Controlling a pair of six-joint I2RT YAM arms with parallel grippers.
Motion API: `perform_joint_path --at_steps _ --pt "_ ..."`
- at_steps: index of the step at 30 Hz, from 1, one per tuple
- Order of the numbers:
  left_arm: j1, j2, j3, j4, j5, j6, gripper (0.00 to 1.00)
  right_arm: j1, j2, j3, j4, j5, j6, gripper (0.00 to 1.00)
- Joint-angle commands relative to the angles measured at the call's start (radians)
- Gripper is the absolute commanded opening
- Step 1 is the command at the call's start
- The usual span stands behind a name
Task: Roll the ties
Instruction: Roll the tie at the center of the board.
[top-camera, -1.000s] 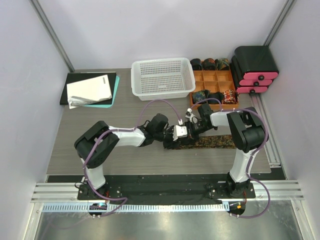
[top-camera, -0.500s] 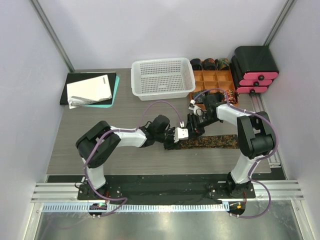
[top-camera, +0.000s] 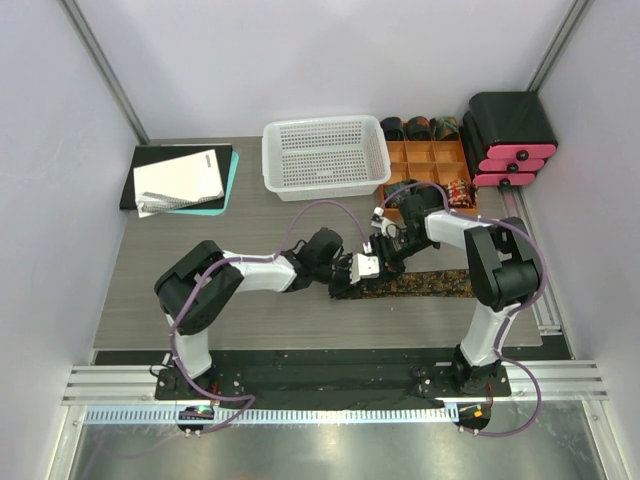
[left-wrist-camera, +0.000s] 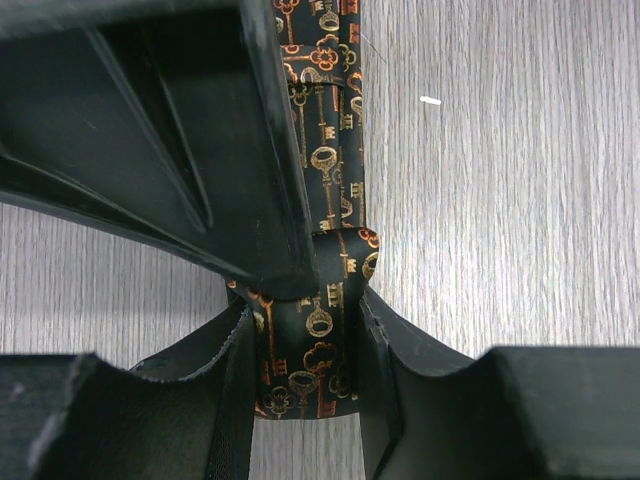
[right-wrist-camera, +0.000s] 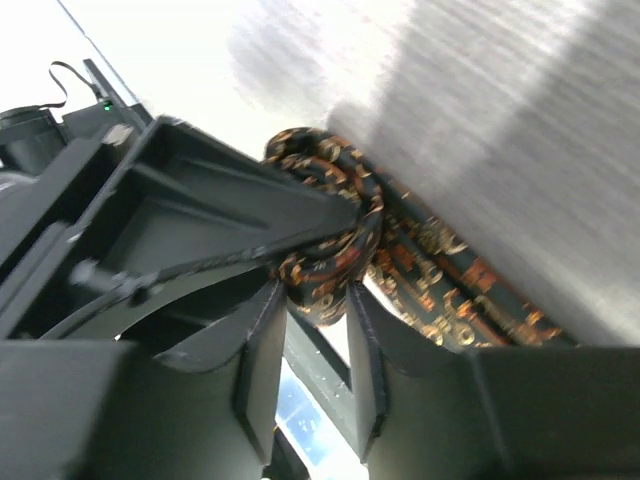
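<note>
Left fingers (left-wrist-camera: 236, 405) clamping on rolled end of tie (left-wrist-camera: 318, 330) between them, likely stopping coil unwinding. Right fingers (right-wrist-camera: 262, 350) straddling it too, gripping or slack, cannot tell. Unrolled length lying beyond fingertips on counter (left-wrist-camera: 500, 200).

Pale booth, grey bench — evenly lit.
White walls (top-camera: 300, 60) with metal corner posts (top-camera: 105, 70) close in a grey wood-grain bench (top-camera: 140, 240); a ribbed metal rail (top-camera: 110, 386) crosses its near edge — shiny steel sheet (top-camera: 320, 452) below it.

Open tabletop (top-camera: 250, 215) at left; tie (top-camera: 430, 283) flat at right, white basket (top-camera: 325, 155) and orange box (top-camera: 422, 158) behind.
</note>
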Motion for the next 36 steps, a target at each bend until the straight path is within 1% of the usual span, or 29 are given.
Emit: perform_joint_path --at_steps 1,2,3,4,5,7,9,10,11,13,15,18,23,26,29,30,31,36 --pt "0.016 0.078 -0.04 -0.238 -0.06 0.013 0.32 0.002 0.036 0.006 0.043 0.016 -0.016 0.32" --pt "0.019 0.066 -0.04 -0.238 -0.064 0.01 0.35 -0.001 0.039 0.009 0.037 0.027 -0.022 0.18" --pt "0.025 0.058 -0.04 -0.241 -0.058 0.009 0.38 -0.006 0.04 0.006 0.035 0.028 -0.025 0.12" --pt "0.045 0.049 -0.042 -0.241 -0.043 0.001 0.45 -0.009 0.042 0.006 0.034 0.031 -0.037 0.08" --pt "0.055 0.024 -0.043 -0.241 -0.029 -0.005 0.49 -0.016 0.045 0.003 0.029 0.046 -0.042 0.02" --pt "0.074 0.0 -0.043 -0.244 -0.008 -0.022 0.57 -0.027 0.062 -0.009 0.026 0.051 -0.057 0.01" --pt "0.085 -0.04 -0.04 -0.24 0.008 -0.04 0.62 -0.039 0.074 -0.02 0.025 0.066 -0.065 0.01" --pt "0.093 -0.052 -0.04 -0.237 0.014 -0.053 0.68 -0.042 0.088 -0.021 0.025 0.074 -0.076 0.01" --pt "0.096 -0.065 -0.046 -0.22 0.022 -0.079 0.71 -0.047 0.094 -0.023 0.026 0.082 -0.082 0.01" --pt "0.099 -0.105 -0.061 -0.183 0.045 -0.103 0.76 -0.049 0.103 -0.021 0.028 0.106 -0.094 0.01" --pt "0.098 -0.121 -0.08 -0.122 0.059 -0.135 0.78 -0.049 0.116 -0.021 0.04 0.125 -0.097 0.01" --pt "0.098 -0.109 -0.077 -0.068 0.066 -0.168 0.82 -0.049 0.142 -0.018 0.074 0.132 -0.075 0.01" --pt "0.088 -0.047 -0.046 0.009 0.072 -0.163 0.82 -0.044 0.169 -0.029 0.11 0.132 -0.055 0.01" --pt "0.075 -0.016 -0.026 0.046 0.074 -0.151 0.81 -0.038 0.177 -0.033 0.123 0.125 -0.038 0.01" --pt "0.062 -0.01 -0.012 0.078 0.074 -0.157 0.71 -0.026 0.169 -0.046 0.143 0.12 -0.021 0.01" --pt "0.055 -0.014 -0.006 0.082 0.077 -0.16 0.64 -0.023 0.166 -0.05 0.147 0.12 -0.018 0.01" --pt "0.05 -0.017 0.007 0.081 0.077 -0.166 0.61 -0.016 0.163 -0.055 0.161 0.117 -0.006 0.01" --pt "0.013 -0.051 0.027 0.084 0.092 -0.169 0.54 0.013 0.16 -0.067 0.204 0.108 0.039 0.01"
